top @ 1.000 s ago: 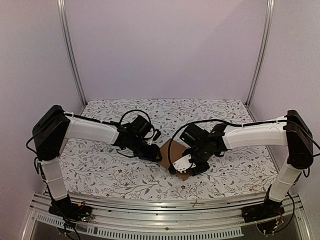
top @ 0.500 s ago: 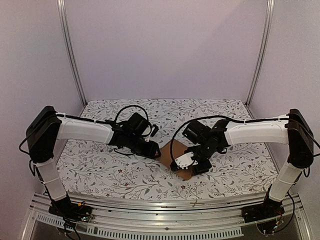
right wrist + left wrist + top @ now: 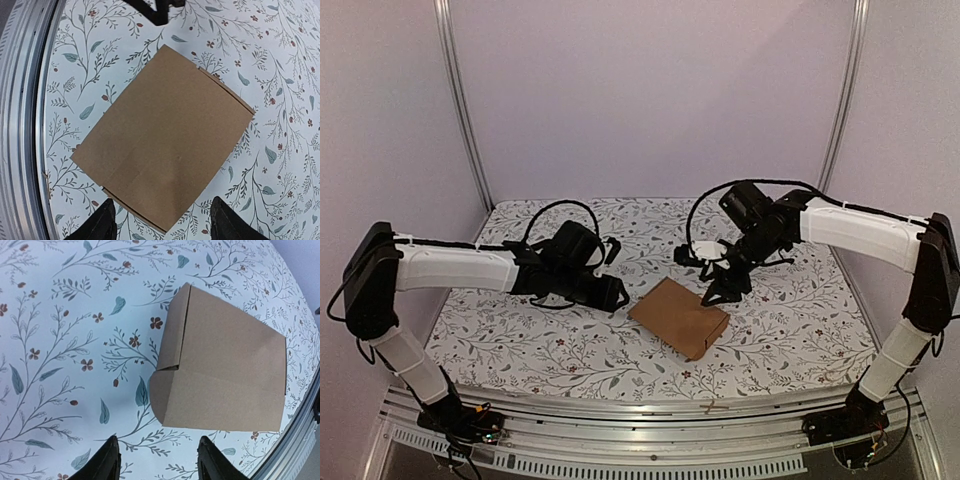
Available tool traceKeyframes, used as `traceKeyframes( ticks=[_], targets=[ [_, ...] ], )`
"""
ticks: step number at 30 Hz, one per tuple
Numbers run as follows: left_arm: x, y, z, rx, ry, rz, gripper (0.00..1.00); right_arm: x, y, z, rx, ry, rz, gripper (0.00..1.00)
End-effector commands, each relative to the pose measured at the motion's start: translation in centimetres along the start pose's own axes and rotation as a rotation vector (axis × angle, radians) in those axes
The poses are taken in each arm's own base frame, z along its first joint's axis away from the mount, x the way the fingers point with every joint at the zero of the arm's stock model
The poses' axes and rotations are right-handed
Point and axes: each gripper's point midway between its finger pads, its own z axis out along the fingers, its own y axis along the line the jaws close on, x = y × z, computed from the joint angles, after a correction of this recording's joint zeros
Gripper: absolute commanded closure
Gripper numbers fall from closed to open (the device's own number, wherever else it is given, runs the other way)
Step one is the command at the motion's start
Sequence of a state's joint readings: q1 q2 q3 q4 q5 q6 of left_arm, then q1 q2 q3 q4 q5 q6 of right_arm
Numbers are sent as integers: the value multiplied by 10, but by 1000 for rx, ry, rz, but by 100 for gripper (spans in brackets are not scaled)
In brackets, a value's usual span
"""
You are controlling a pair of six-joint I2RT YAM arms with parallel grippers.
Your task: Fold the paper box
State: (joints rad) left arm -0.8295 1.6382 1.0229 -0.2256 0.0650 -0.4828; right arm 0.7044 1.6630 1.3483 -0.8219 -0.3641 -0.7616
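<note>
Floral desk [image 3: 520, 345] is carrying the paper box [image 3: 678, 317], closed, near the middle of the near edge. We are holding the left gripper [image 3: 157, 460] and the right gripper [image 3: 162, 220] apart and empty. Folding seems finished, so next we are probably only withdrawing.

Just ahead of the left gripper [image 3: 157, 460], the paper box [image 3: 220, 370] is showing matt brown cardboard, smooth and unprinted, with crisp creased edges. That gripper's black fingers [image 3: 107, 462] are looking like dull plastic. Under both grippers the table cover [image 3: 60, 365] is lying flat, carrying a printed floral pattern and a soft, low sheen; cloth or paper cannot be told. Off to one side of the right gripper [image 3: 162, 222], the rail [image 3: 22, 100] is gleaming as ribbed bare metal. The arm shells [image 3: 460, 268] are appearing as smooth white plastic.
</note>
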Motion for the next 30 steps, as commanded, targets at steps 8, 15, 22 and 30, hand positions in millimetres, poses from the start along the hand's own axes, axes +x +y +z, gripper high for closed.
traceKeyframes(
  ticks=[8, 15, 22, 30],
  targets=[
    [34, 12, -6, -47, 4, -39, 49, 44, -34, 47, -131, 47, 455, 51],
    [46, 15, -5, -56, 32, -38, 49, 60, -46, 59, -170, 49, 563, 66],
    [44, 12, -5, -53, 32, -32, 49, 76, -53, 66, -230, 36, 683, 83],
    [45, 16, -13, -77, 20, -21, 49, 105, -67, 74, -260, 69, 826, 88]
  ],
)
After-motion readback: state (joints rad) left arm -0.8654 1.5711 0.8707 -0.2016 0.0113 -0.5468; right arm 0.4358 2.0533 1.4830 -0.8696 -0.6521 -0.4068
